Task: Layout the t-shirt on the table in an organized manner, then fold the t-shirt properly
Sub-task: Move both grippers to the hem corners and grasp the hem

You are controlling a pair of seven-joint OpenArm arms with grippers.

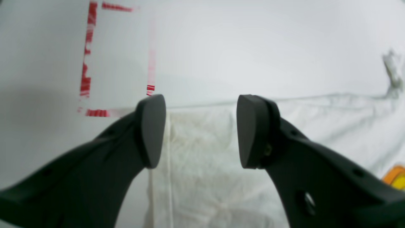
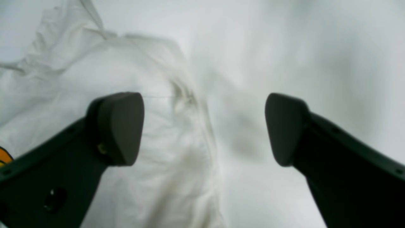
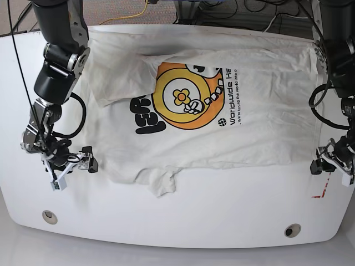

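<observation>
The off-white t-shirt lies spread on the white table, flower graphic up, wrinkled, with one part folded over at the back left and a sleeve bunched at the front. My right gripper is open low beside the shirt's front left corner. In the right wrist view the right gripper straddles the t-shirt's edge, empty. My left gripper is open at the shirt's front right corner. The left wrist view shows the left gripper over the t-shirt's hem, holding nothing.
A red-outlined tape mark lies on the table just past the left gripper, and the same red mark shows in the base view. Two round grey grommet holes sit near the front edge. Cables hang behind the table.
</observation>
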